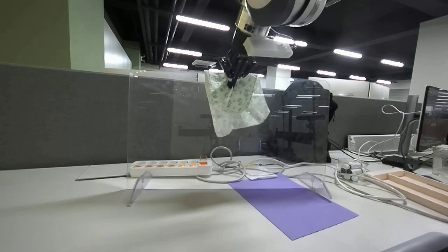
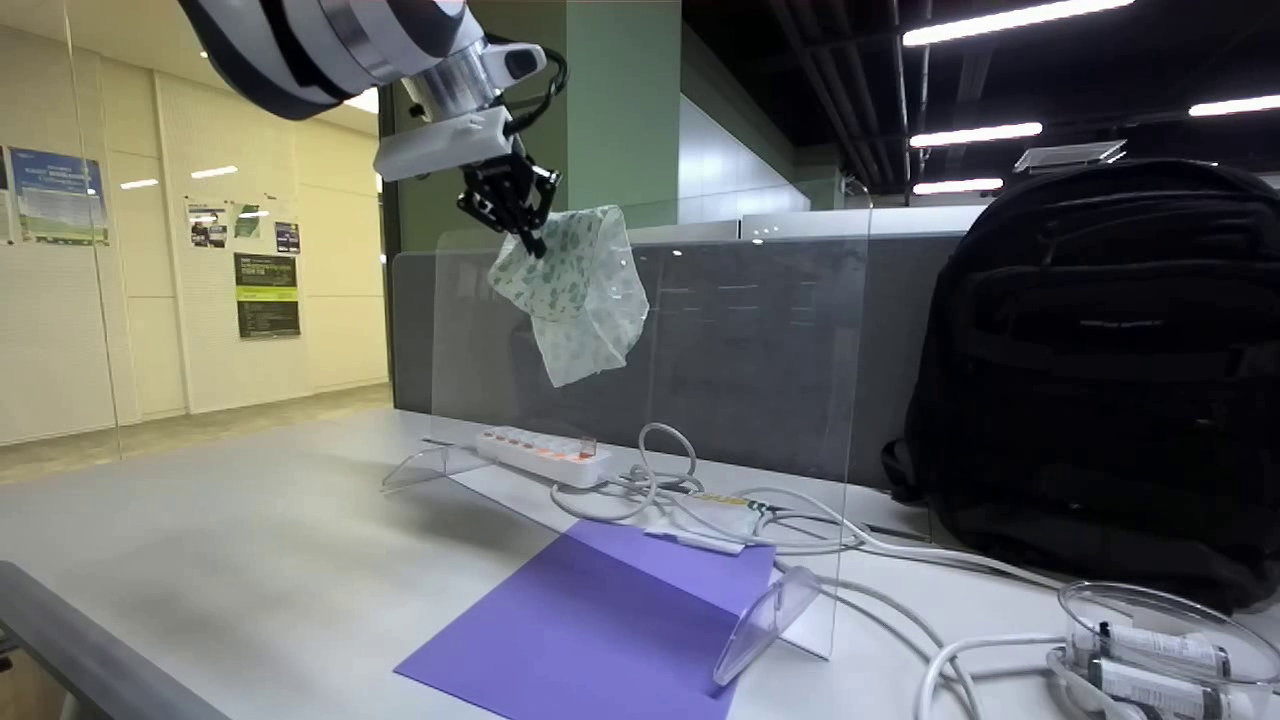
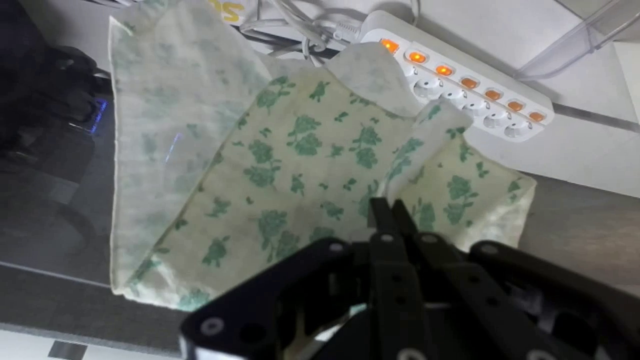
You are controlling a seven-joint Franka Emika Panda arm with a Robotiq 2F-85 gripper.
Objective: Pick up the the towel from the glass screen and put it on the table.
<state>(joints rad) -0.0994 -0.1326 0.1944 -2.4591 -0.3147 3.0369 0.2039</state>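
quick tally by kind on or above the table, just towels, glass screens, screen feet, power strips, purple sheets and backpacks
Towel: 1
Glass screen: 1
Screen feet: 2
Power strip: 1
Purple sheet: 1
Backpack: 1
Total: 7

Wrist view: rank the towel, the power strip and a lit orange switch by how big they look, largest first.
1. Towel
2. Power strip, partly covered by the towel
3. Lit orange switch
The towel hangs nearer the camera, which enlarges it.
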